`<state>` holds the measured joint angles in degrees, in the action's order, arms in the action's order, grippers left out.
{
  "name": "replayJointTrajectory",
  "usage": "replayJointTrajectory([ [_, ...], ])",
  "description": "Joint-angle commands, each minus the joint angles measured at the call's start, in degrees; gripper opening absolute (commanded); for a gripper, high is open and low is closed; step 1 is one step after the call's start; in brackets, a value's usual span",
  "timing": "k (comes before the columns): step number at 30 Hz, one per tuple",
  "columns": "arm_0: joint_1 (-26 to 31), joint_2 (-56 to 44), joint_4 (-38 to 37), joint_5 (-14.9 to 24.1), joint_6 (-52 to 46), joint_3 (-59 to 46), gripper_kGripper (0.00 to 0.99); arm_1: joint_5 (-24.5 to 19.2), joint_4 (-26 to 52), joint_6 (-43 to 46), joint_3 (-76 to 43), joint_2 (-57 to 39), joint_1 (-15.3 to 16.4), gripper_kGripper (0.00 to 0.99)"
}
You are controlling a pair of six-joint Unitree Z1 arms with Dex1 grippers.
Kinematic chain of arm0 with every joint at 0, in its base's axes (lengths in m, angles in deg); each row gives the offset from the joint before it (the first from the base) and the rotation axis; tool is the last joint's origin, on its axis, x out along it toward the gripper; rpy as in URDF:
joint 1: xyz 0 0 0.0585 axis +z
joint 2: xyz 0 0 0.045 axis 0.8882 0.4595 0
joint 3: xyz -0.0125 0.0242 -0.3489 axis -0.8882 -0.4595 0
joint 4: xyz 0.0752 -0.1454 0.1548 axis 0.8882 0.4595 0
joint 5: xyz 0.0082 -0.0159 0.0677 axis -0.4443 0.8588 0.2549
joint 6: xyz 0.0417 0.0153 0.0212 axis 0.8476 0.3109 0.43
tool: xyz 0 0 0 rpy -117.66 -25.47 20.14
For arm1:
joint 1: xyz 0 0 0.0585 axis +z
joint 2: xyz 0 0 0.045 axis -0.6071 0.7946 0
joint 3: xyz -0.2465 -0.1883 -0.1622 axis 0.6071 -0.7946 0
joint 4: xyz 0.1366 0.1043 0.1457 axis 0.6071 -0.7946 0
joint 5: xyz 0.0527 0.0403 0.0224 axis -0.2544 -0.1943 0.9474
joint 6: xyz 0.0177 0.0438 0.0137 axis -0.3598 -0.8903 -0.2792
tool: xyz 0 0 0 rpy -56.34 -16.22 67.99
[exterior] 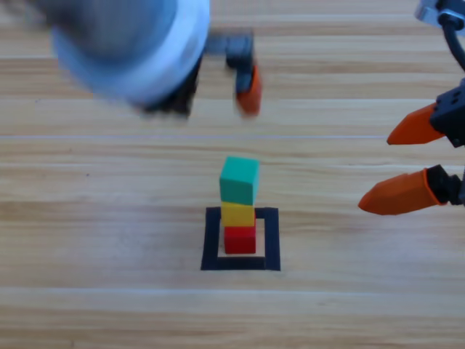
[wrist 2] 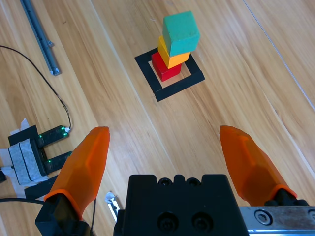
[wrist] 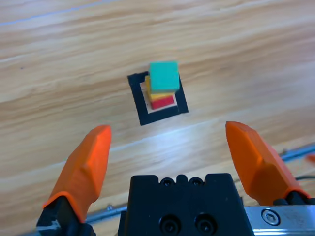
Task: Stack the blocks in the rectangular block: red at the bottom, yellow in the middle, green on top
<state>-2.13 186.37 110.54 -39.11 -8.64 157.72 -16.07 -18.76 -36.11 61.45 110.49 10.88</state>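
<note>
The bench [exterior: 87,218] carries the black square outline [exterior: 272,240], taken here as the landmark. Inside it the red cube [exterior: 240,240] sits, with the yellow cube [exterior: 237,214] on it and the green cube [exterior: 240,180] on top, so the stack appears finished. The left gripper [wrist: 172,147] is held above and behind the outline, fingers spread wide and empty. The right gripper [exterior: 407,163] waits well to the outline's right, likewise wide open and empty. Any retreat is best made upward and away, so the stack is not brushed.

Light wooden table [exterior: 109,305], plank-grained
</note>
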Motion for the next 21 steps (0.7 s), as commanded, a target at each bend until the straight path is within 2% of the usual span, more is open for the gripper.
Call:
replayJointTrajectory([
  [1,-2.8,-17.5,-16.5,0.9,4.2,-27.2,0.99,1.0,-1.3,0.5,-0.4,-3.0,-1.3,0.985],
  [21,-2.8,-15.9,-16.6,1.1,5.2,-27.9,0.99,1.0,-1.3,0.9,0.4,0.0,-1.3,0.985],
])
